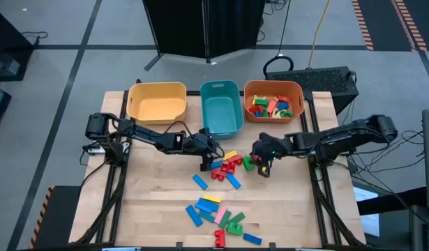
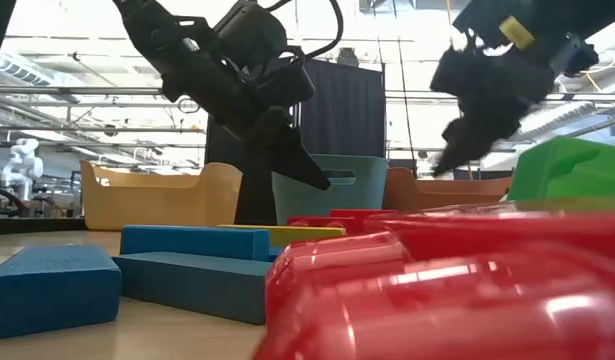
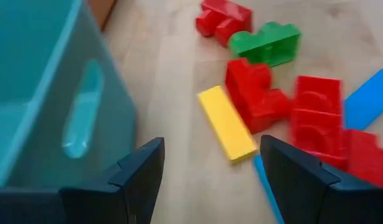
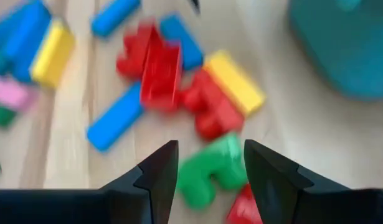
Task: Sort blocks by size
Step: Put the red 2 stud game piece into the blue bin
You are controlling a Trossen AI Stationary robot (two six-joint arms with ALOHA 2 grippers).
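Right claw hovers half open and empty over the small green plastic block mid-tabletop – block's just at its 9 o'clock, long axis roughly 10-to-4. Left claw is wide open, empty, farther off.

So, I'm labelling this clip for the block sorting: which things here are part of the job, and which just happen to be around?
Part of the job:
- loose blocks on the table
- blocks in the orange bin
- yellow bin
- teal bin
- left gripper, open
- right gripper, open

Just around:
- black box behind the table
- cables
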